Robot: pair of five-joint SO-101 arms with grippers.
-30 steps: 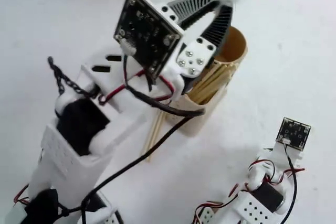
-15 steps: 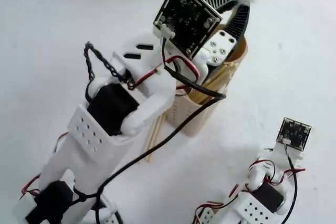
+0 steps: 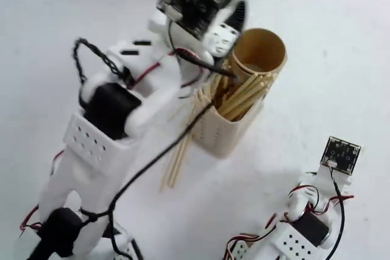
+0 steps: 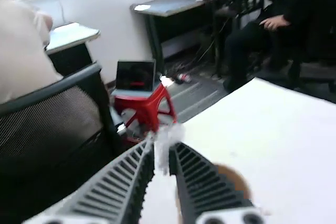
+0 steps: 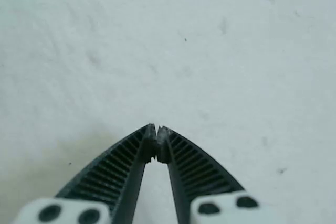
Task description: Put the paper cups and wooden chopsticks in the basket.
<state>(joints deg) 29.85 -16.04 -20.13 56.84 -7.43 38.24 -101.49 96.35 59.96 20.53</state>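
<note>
While loose wooden chopsticks point(image 3: 175, 161) lay beside it, the basket point(image 3: 222, 131) near the middle of the table point(image 3: 341, 59) held other chopsticks point(image 3: 244, 97) and a paper cup point(image 3: 261, 53). Above it the left gripper point(image 4: 161, 146) was pinched together. By the near right corner, the right gripper point(image 5: 157, 134) was closed.

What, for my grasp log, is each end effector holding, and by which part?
Right end effector: nothing, its tips meet empty. Left end effector: a wooden chopstick, by which part I cannot tell.

Cream perforated basket point(image 3: 222, 133), tan paper cup point(image 3: 275, 53), black ribbed fingers point(image 5: 125, 167).
</note>
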